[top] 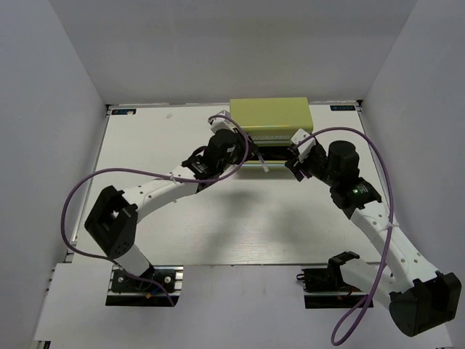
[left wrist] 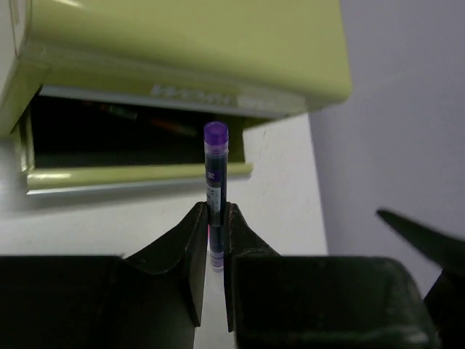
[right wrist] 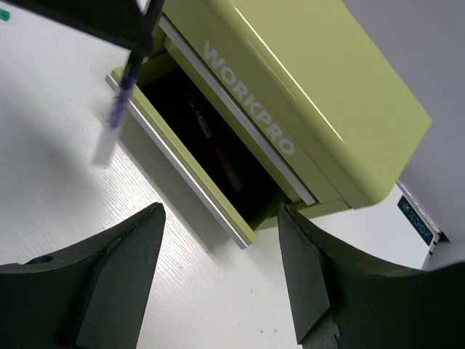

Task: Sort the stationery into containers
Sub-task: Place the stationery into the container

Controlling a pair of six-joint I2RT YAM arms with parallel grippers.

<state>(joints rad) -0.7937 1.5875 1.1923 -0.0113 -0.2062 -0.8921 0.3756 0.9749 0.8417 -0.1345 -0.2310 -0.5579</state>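
Left gripper (left wrist: 215, 227) has the pen (left wrist: 216, 171) pinched tight between its fingers, low on the barrel. It is a thin pen with a rounded purple cap and a dark barrel carrying a pale label. It stands near upright in the left wrist view, cap towards the chest (left wrist: 182, 51).

The chest is olive yellow-green with raised lettering across its front. Below that lettered panel the drawer (left wrist: 138, 174) stands pulled out, a silver strip along its lip. From the right wrist view the pen hangs just outside that lip, near one corner, above the white table (top: 254, 225). It is apart from the drawer, and its lower end is blurred there.

Inside the drawer lie two thin pens (right wrist: 227, 169), reddish and deep in shadow.

Right gripper (right wrist: 218, 269) sits in front of the chest, towards its right end, with its fingers spread wide and nothing between them. Nothing stands between the pen and the drawer mouth. Purple cables (top: 80, 189) loop off both arms, passing close to the chest.
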